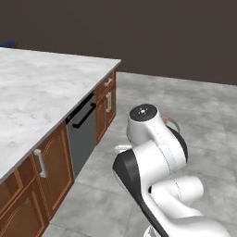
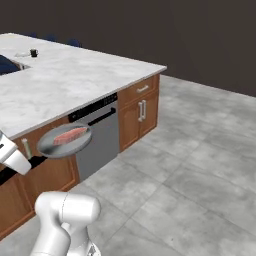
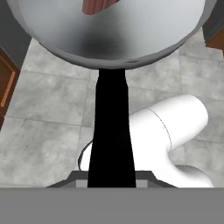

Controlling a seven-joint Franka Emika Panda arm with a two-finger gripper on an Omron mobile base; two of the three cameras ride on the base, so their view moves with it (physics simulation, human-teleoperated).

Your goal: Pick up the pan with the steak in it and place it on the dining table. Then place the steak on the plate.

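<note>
Grey pan [image 2: 65, 141] with steak [image 2: 69, 135] rides clamped in the gripper [image 3: 110, 173] (by its handle); table placement and plating apparently remain, 2 steps.

A home kitchen is shown: a white marble counter [image 2: 65, 80] is carried on brown wooden cabinets [image 2: 142, 112], and a dishwasher [image 2: 97, 137] (grey-fronted, black-handled) is built in under the counter. Grey floor tiles [image 2: 200, 165] are laid beside it.
</note>
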